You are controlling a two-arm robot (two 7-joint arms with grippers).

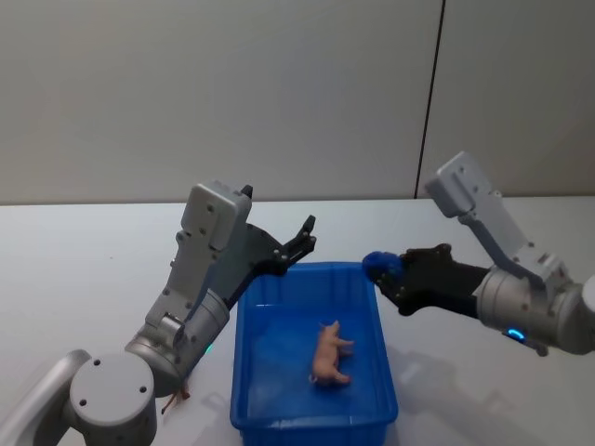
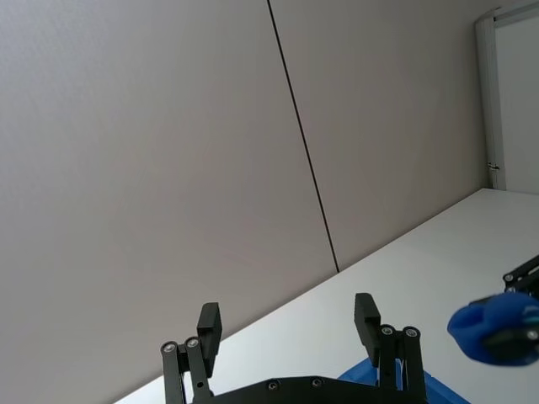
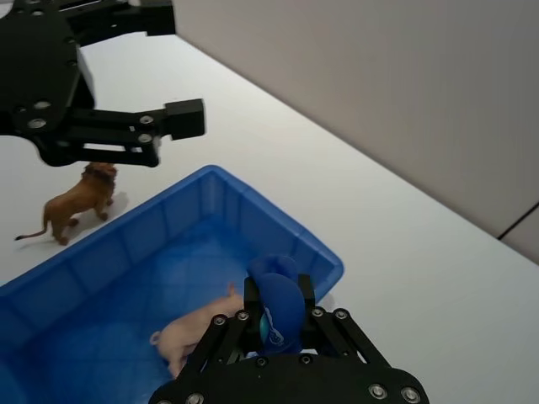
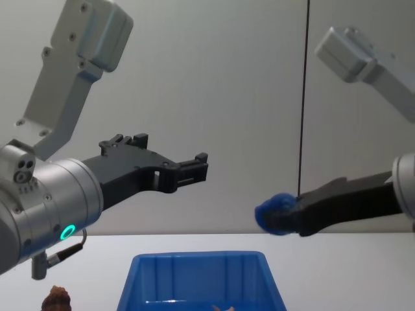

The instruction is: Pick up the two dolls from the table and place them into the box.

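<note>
The pink doll [image 1: 330, 358] lies in the box [image 1: 311, 429]; the brown doll [image 3: 80, 200] stands on the table [image 1: 74, 269] at its left. The left gripper [image 1: 299, 243], fingers apart, hovers beyond it, so the arm may topple it. The right gripper [image 1: 379, 267] hangs closed near the box.

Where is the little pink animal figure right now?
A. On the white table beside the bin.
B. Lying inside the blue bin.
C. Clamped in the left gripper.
B: the pink figure lies on the floor of the blue bin; the left gripper hangs open and empty above its far left corner, and the right gripper is shut on a blue object.
</note>
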